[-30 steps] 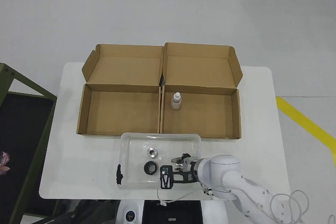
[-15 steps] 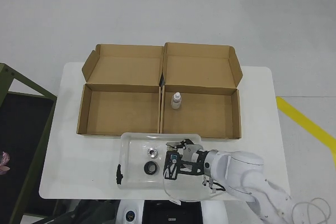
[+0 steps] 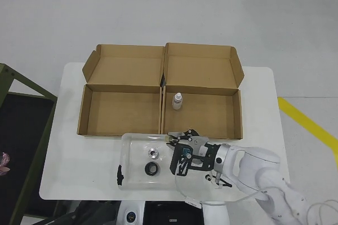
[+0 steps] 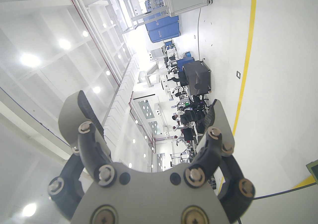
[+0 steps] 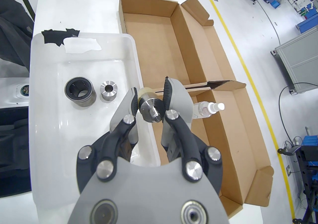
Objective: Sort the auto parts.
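Desk point(image 3: 259, 101) view: fitting point(image 5: 149, 108) held over the tray point(image 5: 62, 123) rim.
My right claw point(image 5: 150, 97) pinches it high, I judge, to clear that rim; cardboard boxes point(image 5: 154, 43) lie just beyond. Left claw point(image 4: 149, 113) spread.

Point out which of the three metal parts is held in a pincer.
The silver stepped part clamped in the right pincer; the black-rimmed bearing and small silver bushing stand free in the clear tray.

You have a silver metal fitting point(image 5: 149, 108) pinched in the right gripper point(image 5: 150, 89) over the clear tray's point(image 5: 34, 91) rim. In the tray, a black ring bearing point(image 5: 80, 91) stands just beside a small silver bushing point(image 5: 108, 90). A small bottle point(image 5: 207, 108) sits in the right-hand cardboard box point(image 5: 251, 140).
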